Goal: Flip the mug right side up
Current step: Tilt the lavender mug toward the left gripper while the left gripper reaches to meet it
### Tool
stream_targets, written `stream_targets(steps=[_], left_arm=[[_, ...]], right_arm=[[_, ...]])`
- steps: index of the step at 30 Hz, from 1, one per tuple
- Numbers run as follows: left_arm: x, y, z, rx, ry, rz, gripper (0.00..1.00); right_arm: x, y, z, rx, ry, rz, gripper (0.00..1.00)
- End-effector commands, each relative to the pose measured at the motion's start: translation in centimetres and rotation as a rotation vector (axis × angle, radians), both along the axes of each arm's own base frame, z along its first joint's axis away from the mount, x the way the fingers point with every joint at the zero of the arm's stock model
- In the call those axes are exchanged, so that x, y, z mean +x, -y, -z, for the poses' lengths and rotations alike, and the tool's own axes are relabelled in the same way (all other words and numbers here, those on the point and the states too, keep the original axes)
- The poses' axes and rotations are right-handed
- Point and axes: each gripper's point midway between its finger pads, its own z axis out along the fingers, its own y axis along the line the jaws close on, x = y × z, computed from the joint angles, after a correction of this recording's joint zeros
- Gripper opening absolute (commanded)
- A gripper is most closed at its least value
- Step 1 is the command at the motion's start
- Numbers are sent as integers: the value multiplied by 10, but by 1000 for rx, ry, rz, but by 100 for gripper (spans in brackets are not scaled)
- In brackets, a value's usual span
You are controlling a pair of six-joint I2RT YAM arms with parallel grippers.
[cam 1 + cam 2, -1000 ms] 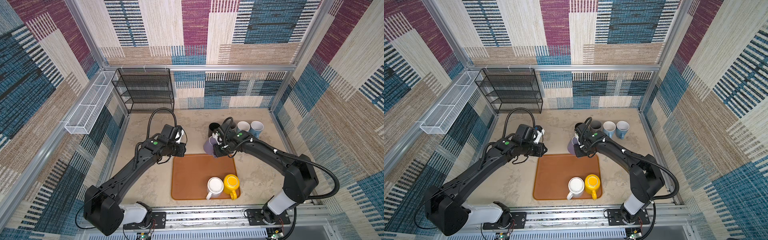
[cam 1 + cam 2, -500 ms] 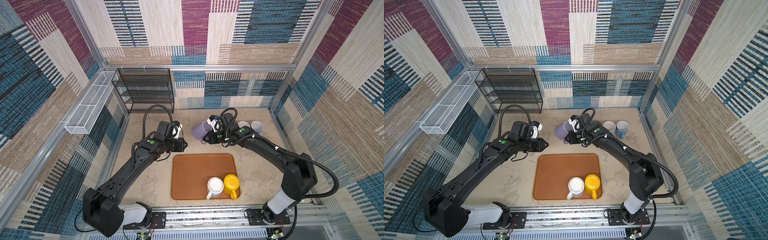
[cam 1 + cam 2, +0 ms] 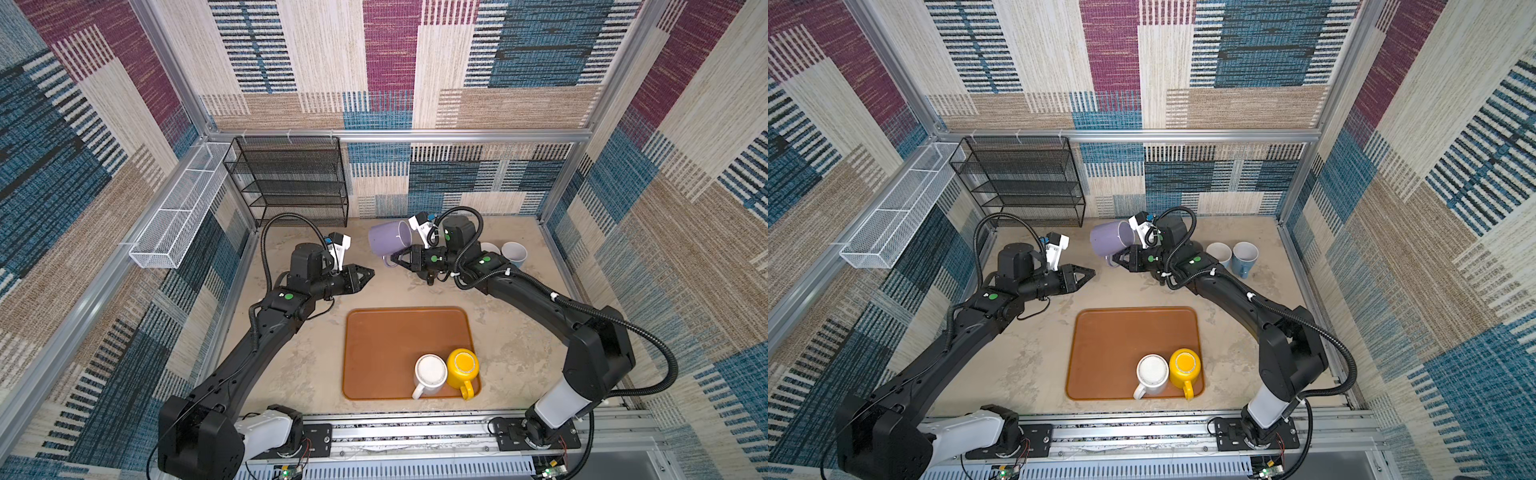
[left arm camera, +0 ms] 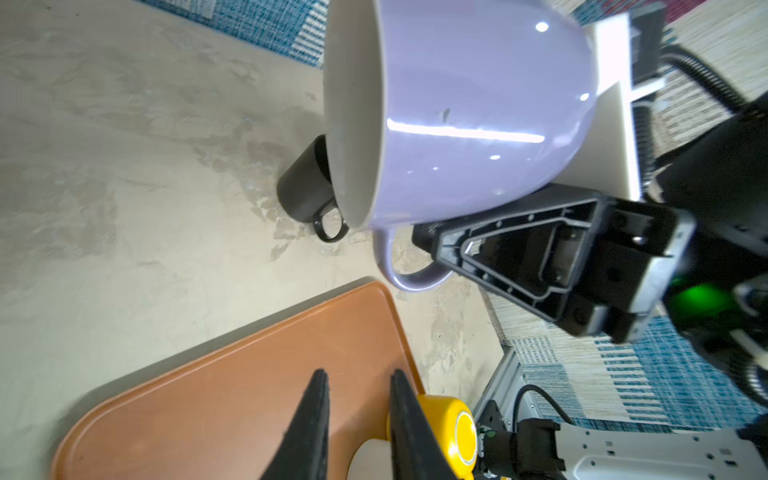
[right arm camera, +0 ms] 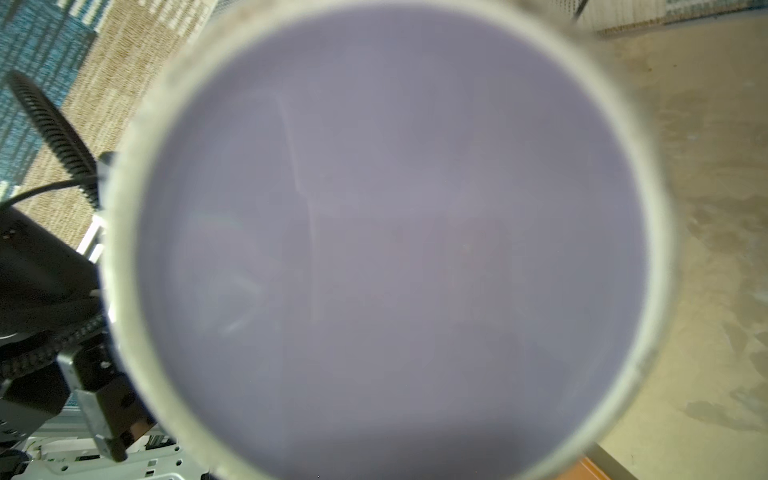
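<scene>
The purple mug [image 3: 388, 243] [image 3: 1109, 241] hangs in the air above the table behind the tray, tipped on its side with its mouth toward the left arm. My right gripper [image 3: 395, 262] [image 3: 1118, 261] is shut on its handle [image 4: 409, 278], which points down. In the right wrist view the mug's base [image 5: 390, 232] fills the picture and hides the jaws. My left gripper [image 3: 370, 274] [image 3: 1091, 272] [image 4: 357, 374] hovers just left of the mug without touching it. Its fingers stand a narrow gap apart with nothing between them.
A brown tray [image 3: 386, 345] [image 3: 1113, 345] lies at the front with a white mug [image 3: 430, 372] and a yellow mug [image 3: 462, 365] upside down on it. A black mug [image 4: 305, 187], a white mug [image 3: 490, 248] and a blue mug [image 3: 514, 253] stand behind. A black wire rack [image 3: 291, 183] fills the back left.
My right gripper lifted the purple mug from the tray's back edge, carried it up and back-left, and tipped it onto its side. The left gripper rose and shifted slightly back.
</scene>
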Motion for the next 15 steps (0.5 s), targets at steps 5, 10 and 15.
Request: stream_targets(steps=[5,10,15], left_arm=[[-7,15,-35,-172,101,106,24],[-10,16,-41,-213,143,117,25],[-17,18,-52,-247,187,148,25]], right_arm=[[-12,-12,-53,189,145,-102,0],[-21,-15,-63,227,173,-163,0],[-27,-16,-68,247,186,-202,0]])
